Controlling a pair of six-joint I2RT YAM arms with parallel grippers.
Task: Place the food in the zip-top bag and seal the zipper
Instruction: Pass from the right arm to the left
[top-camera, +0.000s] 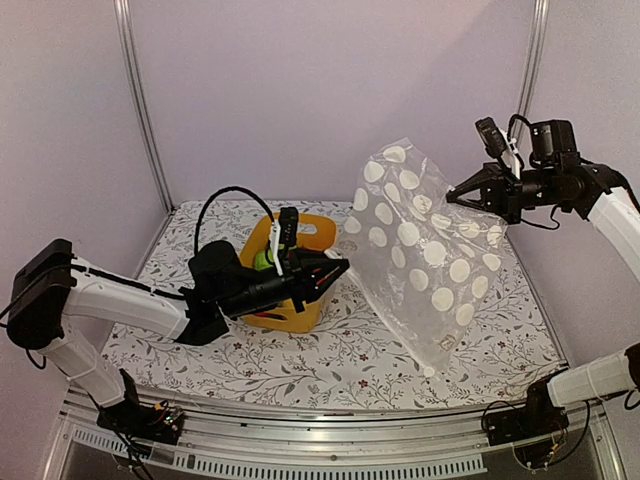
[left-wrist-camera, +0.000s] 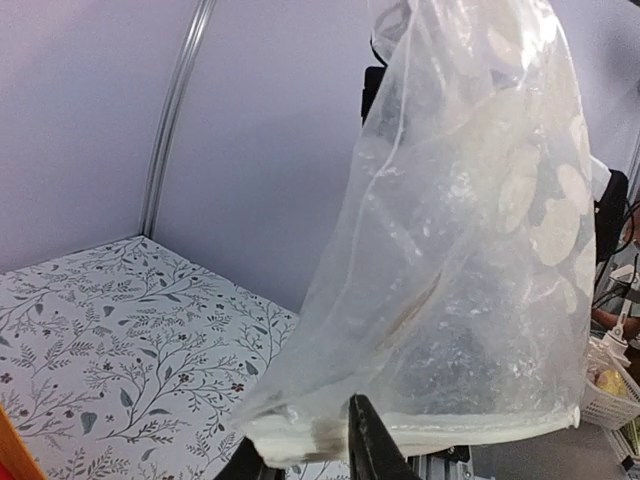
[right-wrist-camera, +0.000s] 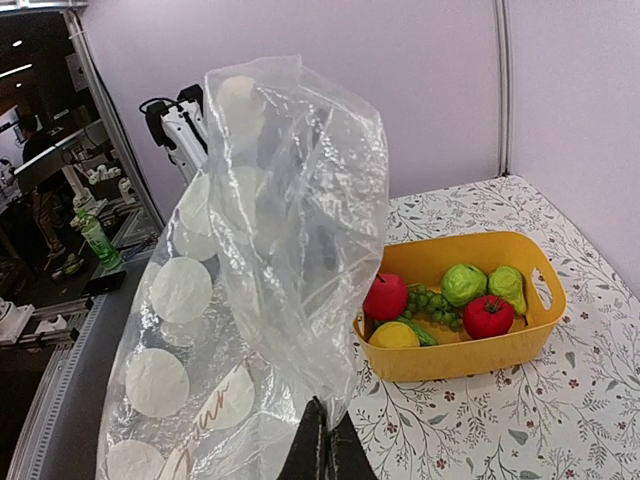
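- From the top view, the right gripper (top-camera: 462, 195) is clenched on the upper part of the bag (top-camera: 420, 250). The bag hangs slanted, with its low corner well above the table (top-camera: 200, 350). The left gripper (top-camera: 338, 270) reaches across the basket (top-camera: 300, 315), and its tips are just beside the bag's near edge. The film is pinched at only one small spot, so a push from the left side could make it slip out or swing away.
- On the left wrist view, the jaws stand apart. The bag's lower edge lies between them and is not pinched. A thick strip along this edge is probably the zipper (left-wrist-camera: 470, 425). If the jaws close on both layers together, the mouth would be held shut and nothing could enter.
- On the right wrist view, the fingers press together on a fold of film. The food (right-wrist-camera: 440, 305) lies all in the basket and none is in the bag. The basket wall stands between them, and the left arm above the basket may hinder reaching the pieces.
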